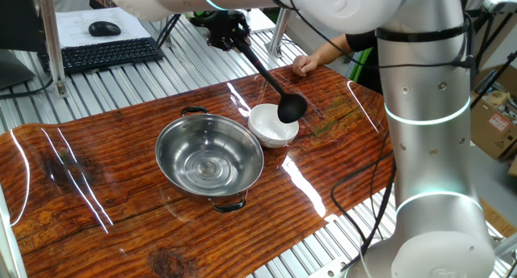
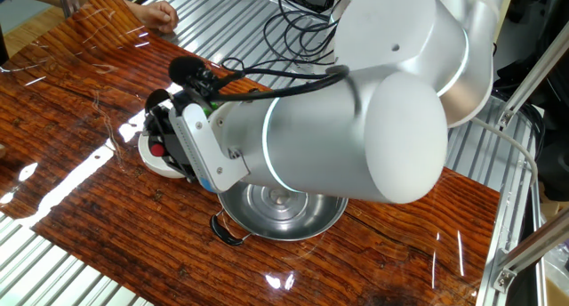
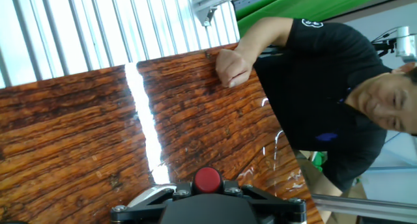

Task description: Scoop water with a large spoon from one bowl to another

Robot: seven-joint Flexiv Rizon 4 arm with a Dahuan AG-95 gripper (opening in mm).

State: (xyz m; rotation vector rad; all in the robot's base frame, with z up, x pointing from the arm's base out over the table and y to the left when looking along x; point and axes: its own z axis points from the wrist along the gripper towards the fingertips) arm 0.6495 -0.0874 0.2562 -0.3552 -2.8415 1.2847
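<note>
Looks like we're at pour step: gripper clamped on large spoon handle, cup hanging over white bowl beside steel bowl. We'd tip slow, keep cup low inside rim. Can't spot water anywhere.

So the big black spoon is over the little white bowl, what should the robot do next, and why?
Probably tip the large spoon a little so its water pours out. Its cup hangs right at the white bowl, beside the steel bowl, with the gripper holding the handle's top. Whether the cup holds water can't be seen.
</note>
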